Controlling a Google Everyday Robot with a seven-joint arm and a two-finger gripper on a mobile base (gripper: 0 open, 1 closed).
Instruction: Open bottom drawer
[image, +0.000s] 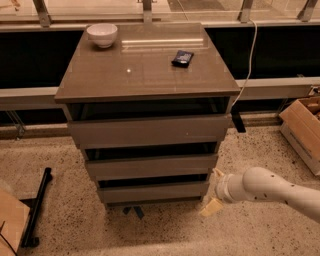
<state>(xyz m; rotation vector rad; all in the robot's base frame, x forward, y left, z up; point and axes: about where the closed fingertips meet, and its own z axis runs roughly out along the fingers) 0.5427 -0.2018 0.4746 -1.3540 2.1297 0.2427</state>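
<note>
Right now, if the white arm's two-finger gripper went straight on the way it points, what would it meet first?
Probably the right end of the glossy grey-brown bottom drawer front: the open gripper sits just right of it, pointing left. Depth is unclear; it might pass in front.

Bottom drawer (152, 191) shut, claw (213, 190) at right end

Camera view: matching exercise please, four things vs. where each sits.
1. white bowl
2. dark packet
3. gripper
4. cardboard box

A. on the floor, far right
B. cabinet top, back left corner
C. low, at the right end of the bottom drawer
D. cabinet top, right side toward the back

Pairs: 1-B, 2-D, 3-C, 4-A
</note>
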